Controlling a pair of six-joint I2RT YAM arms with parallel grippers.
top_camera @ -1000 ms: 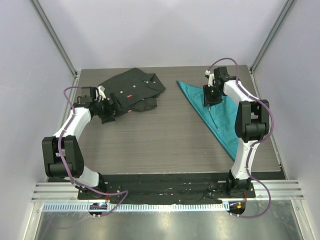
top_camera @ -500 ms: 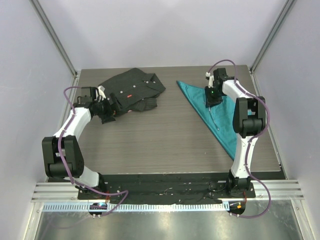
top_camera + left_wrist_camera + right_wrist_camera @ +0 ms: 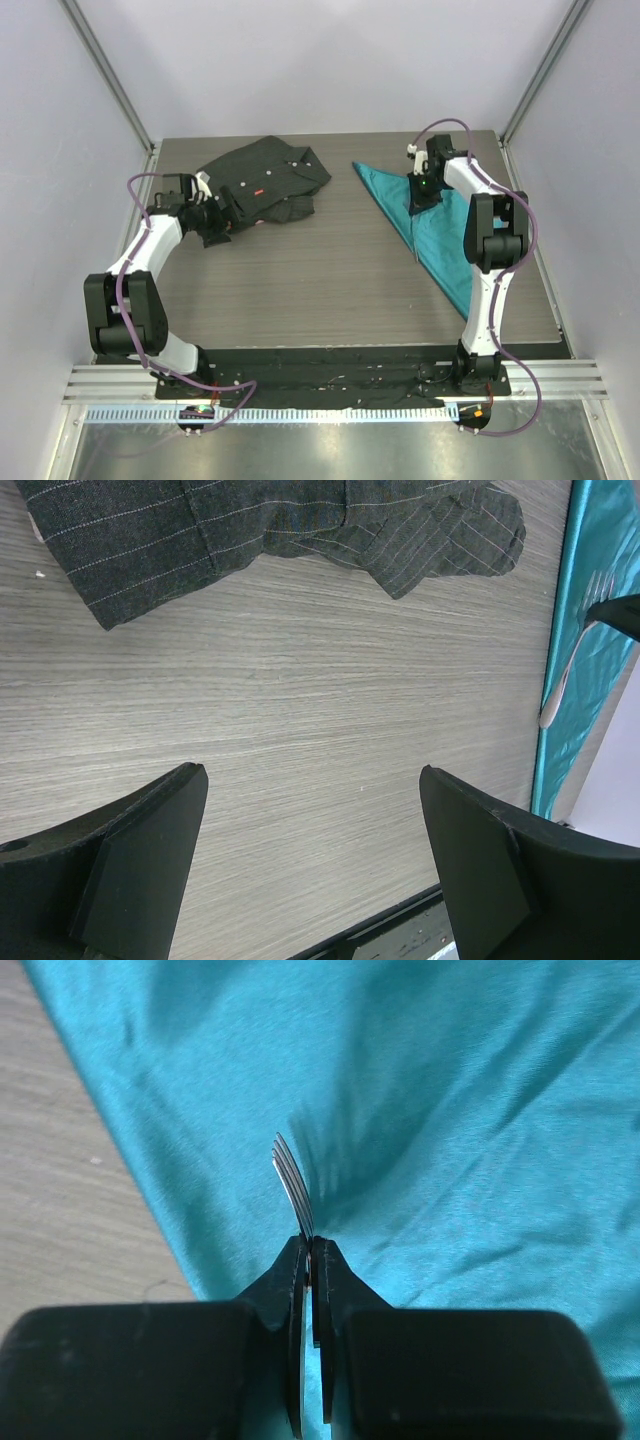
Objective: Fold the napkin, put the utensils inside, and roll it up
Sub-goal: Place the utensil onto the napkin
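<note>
Fork in right tool above napkin

In right wrist view, fork handle behind right claw.

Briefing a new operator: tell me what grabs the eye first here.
The teal napkin, a triangle at the far right of the table, stands out most. Over it the right tool pinches a silver fork, tines sticking out. At far left lies a dark shirt, the left tool open beside it.
</note>
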